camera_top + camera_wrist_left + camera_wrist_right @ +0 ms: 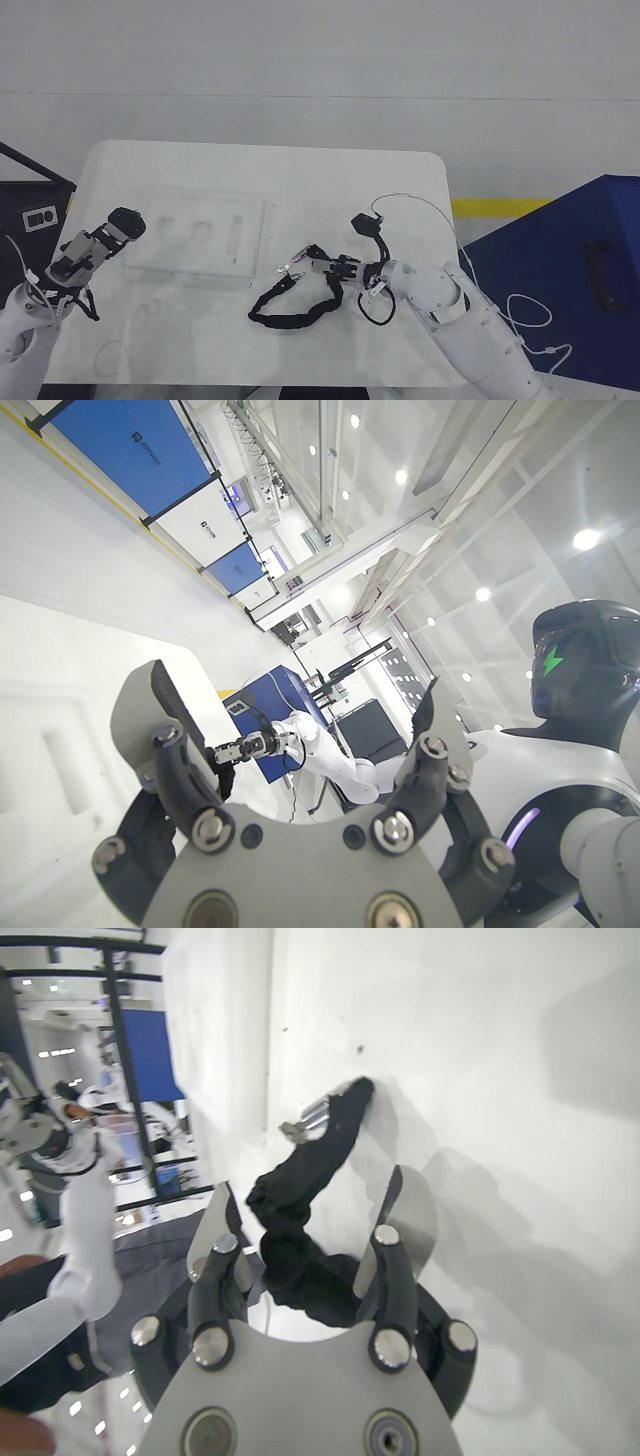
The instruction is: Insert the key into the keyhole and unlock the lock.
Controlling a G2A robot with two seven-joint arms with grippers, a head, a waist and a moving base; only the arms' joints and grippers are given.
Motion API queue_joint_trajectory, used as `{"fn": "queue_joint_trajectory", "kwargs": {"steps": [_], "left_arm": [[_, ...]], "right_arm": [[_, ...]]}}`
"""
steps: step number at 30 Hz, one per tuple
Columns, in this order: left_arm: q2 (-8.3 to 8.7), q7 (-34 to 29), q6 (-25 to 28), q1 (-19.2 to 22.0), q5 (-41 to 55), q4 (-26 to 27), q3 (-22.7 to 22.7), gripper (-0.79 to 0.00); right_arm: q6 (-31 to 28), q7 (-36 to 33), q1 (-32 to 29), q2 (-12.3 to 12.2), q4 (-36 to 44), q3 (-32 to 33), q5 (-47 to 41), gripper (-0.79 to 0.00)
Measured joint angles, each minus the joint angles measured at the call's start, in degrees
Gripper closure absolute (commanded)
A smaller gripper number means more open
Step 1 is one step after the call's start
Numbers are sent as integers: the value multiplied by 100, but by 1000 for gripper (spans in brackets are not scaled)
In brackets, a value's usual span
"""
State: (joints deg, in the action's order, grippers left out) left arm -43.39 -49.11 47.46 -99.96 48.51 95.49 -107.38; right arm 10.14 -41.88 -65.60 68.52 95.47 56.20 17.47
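The black-sleeved cable lock (328,298) lies looped mid-bench (400,190), with its silver end (316,1112) on the surface (I cannot tell whether a key sits in it). The right hand (310,1180) has its fingers apart, above the lock's sleeve. The left hand (295,685) is spread wide, high above the bench, to the left of a clear tray (262,215).

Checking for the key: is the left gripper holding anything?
No, the left gripper stands wide open with nothing between its jaws.

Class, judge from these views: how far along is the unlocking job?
Done: nothing visible; the lock lies curled on the table. In hand: the open right gripper is above its black sleeve; the left gripper is open, empty. Left: the whole insert-and-turn step.
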Motion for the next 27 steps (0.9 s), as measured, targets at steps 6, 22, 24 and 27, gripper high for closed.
{"fn": "queue_joint_trajectory", "kwargs": {"steps": [6,22,24,27], "left_arm": [[0,0,0,0,0,0,0,-785],[0,0,0,0,0,0,0,-784],[0,0,0,0,0,0,0,-784],[0,0,0,0,0,0,0,-784]], "right_arm": [[1059,898,-1018,-193,2008,440,1862,-785],[1001,2013,-2237,-301,3505,402,3539,-785],[1001,2013,-2237,-301,3505,402,3539,-785],[1001,2013,-2237,-301,3505,402,3539,-785]]}}
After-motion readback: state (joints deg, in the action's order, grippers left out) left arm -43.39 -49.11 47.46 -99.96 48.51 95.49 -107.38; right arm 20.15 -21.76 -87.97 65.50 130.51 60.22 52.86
